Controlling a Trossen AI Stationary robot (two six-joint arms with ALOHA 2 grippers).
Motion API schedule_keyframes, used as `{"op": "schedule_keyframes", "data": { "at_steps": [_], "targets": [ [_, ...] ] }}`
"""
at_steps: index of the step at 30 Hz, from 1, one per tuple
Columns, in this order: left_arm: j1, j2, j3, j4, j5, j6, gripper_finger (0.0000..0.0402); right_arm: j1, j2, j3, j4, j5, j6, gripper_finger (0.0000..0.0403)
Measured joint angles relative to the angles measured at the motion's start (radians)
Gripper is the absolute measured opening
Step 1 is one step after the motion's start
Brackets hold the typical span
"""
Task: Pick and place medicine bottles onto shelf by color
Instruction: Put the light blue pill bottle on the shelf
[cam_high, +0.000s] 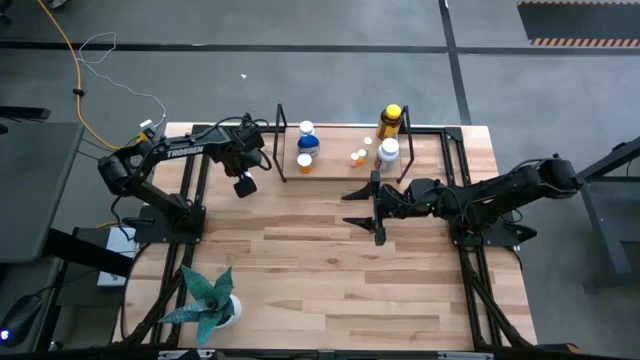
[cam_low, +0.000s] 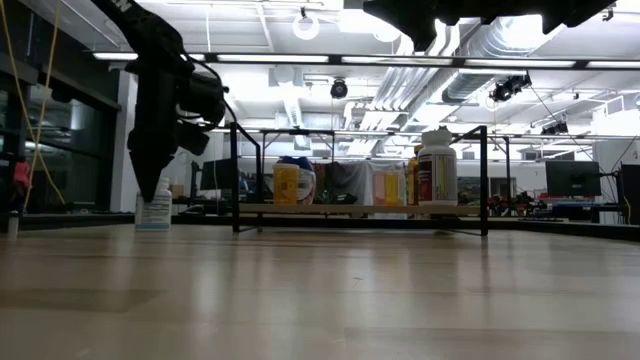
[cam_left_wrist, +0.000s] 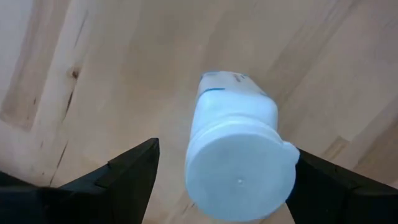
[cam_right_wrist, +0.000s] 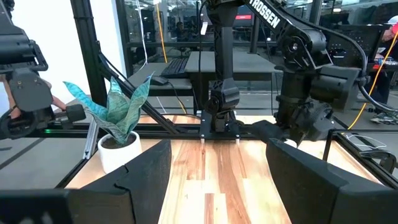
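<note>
**One white bottle off the shelf, left gripper around it**

A white bottle (cam_left_wrist: 239, 155) with a pale cap stands upright on the table (cam_high: 330, 270), just left of the shelf (cam_high: 330, 165). The left gripper (cam_high: 243, 184) hangs over it with its fingers (cam_left_wrist: 134, 171) spread wide, one on each side of the cap; from the wrist view a gap shows on one side, so it has no grip on the bottle.

The shelf, a light board on thin black legs, sits at the far edge of the table. On it stand a white bottle with a blue label (cam_high: 307, 142) towards the left, three tiny orange vials (cam_high: 358, 156) right of the middle, and at the right end an amber bottle with a yellow cap (cam_high: 390, 122) beside a white-capped bottle (cam_high: 389, 153).

The right gripper (cam_high: 378, 213) waits in front of the shelf's right end, fingers apart and holding nothing. A potted plant (cam_high: 208, 300) stands at the near left corner.
</note>
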Motion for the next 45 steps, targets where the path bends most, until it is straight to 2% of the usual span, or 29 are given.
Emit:
{"op": "schedule_keyframes", "data": {
  "at_steps": [14,18,24,26,29,33,39,42,45],
  "targets": [
    [-0.003,-0.021,0.000,0.024,-0.001,0.016,0.0288,0.000,0.000,0.000,0.000,0.000,0.004,0.0255],
    [-0.019,-0.021,0.000,0.032,0.001,0.025,0.0252,0.000,0.000,0.000,0.000,0.000,0.004,0.0255],
    [-0.057,-0.022,0.017,-0.021,0.003,0.026,0.0155,0.000,0.000,0.000,0.000,0.000,0.000,0.0255],
    [-0.071,-0.022,0.044,-0.066,0.012,0.015,0.0150,0.000,0.000,0.000,0.000,0.000,-0.002,0.0255],
    [-0.098,-0.022,0.092,-0.139,0.082,-0.013,0.0150,0.000,0.000,0.000,0.000,0.000,-0.003,0.0255],
    [-0.173,-0.023,0.159,-0.205,0.185,-0.072,0.0150,0.000,0.000,0.000,0.000,0.000,-0.003,0.0255],
    [-0.390,-0.023,0.266,-0.221,0.229,-0.165,0.0156,0.000,0.000,0.000,0.000,0.000,-0.003,0.0255],
    [-0.502,-0.012,0.344,-0.186,0.187,-0.188,0.0158,0.000,0.000,0.000,0.010,0.000,-0.003,0.0255],
    [-0.578,0.039,0.457,-0.195,0.062,-0.161,0.0159,0.000,0.000,0.000,0.029,0.000,-0.003,0.0255]
  ]
}}
